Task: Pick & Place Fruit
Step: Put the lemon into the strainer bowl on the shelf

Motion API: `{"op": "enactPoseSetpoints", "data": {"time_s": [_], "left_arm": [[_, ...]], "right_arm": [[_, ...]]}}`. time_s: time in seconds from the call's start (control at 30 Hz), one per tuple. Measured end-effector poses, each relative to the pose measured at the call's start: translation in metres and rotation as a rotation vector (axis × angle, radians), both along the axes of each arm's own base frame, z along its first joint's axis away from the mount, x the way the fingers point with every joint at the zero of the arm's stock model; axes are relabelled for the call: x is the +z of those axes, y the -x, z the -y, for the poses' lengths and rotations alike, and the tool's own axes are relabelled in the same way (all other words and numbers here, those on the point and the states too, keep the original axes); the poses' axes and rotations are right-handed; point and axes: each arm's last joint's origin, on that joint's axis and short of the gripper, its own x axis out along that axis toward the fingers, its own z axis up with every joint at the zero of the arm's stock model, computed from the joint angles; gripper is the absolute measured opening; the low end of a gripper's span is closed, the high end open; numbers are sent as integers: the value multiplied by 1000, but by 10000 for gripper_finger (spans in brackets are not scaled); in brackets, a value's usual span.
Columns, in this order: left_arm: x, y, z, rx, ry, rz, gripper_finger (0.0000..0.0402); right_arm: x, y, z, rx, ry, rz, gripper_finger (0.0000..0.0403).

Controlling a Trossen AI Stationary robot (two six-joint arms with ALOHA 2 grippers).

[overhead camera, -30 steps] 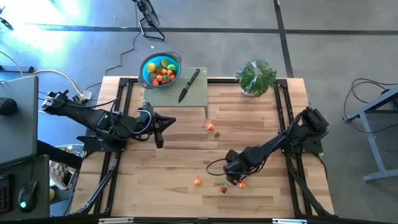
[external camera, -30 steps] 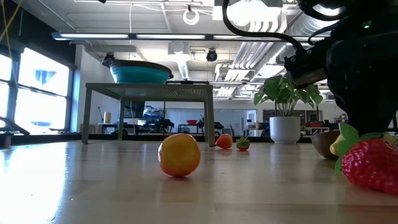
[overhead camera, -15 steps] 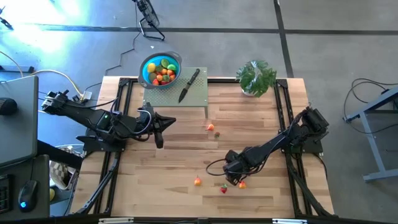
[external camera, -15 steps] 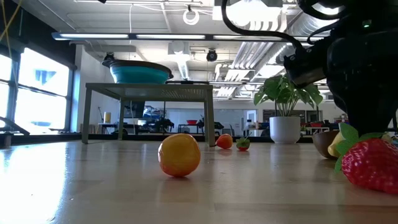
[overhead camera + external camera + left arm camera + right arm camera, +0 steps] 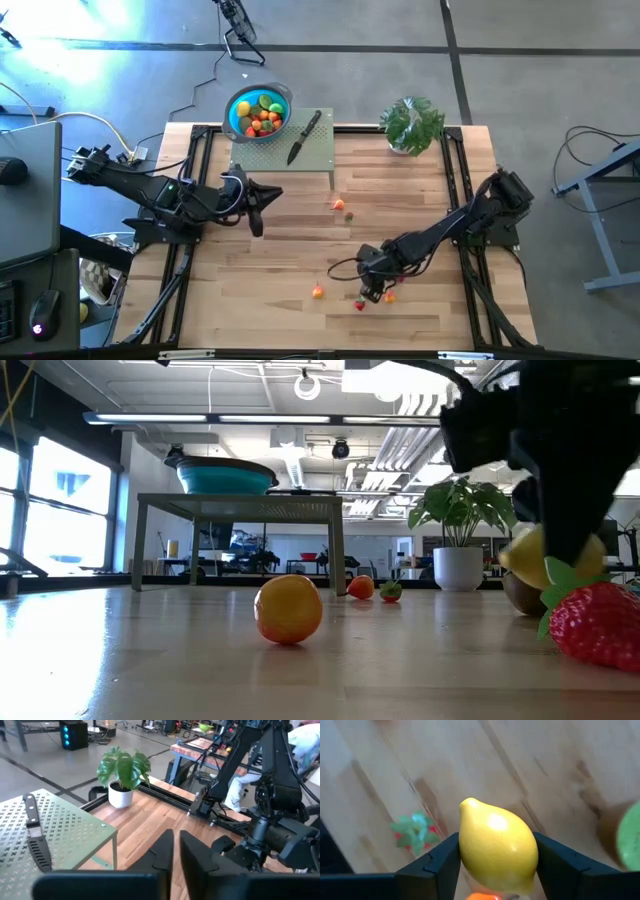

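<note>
Your right hand (image 5: 497, 870) grips a yellow lemon (image 5: 498, 851) between its fingers, just above the tabletop (image 5: 420, 200) at lower centre of the high view, beside a strawberry (image 5: 598, 622). Your left hand (image 5: 252, 207) waits narrow, fingers nearly touching, at centre left. More fruit fills the blue bowl (image 5: 240, 123).

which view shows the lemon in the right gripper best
The right wrist view: the lemon fills the middle of the picture, pinched between the right gripper's two dark fingers. The low view shows only part of it behind the arm, above the strawberry. The high view hides it under the gripper; the left wrist view doesn't show it.
</note>
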Motion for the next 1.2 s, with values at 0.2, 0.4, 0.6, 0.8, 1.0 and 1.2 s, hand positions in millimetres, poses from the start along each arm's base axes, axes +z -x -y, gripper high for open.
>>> {"op": "enactPoseSetpoints", "data": {"time_s": [0.2,0.4,0.6,0.8,1.0,1.2], "left_arm": [[0,-3,-11,48,62,22,124],[-1,-6,-26,80,150,51,240],[0,-11,-44,13,342,103,321],[3,-14,-64,-163,535,131,351],[3,-12,-78,-289,566,102,343],[4,-12,-80,-315,440,91,320]], "right_arm": [[15,-6,15,-4,-6,78,207],[28,-13,31,16,-6,161,207],[36,-24,47,61,-38,264,207],[47,-39,65,132,-128,412,207],[67,-51,85,191,-232,604,207],[100,-49,104,194,-265,798,207]]}}
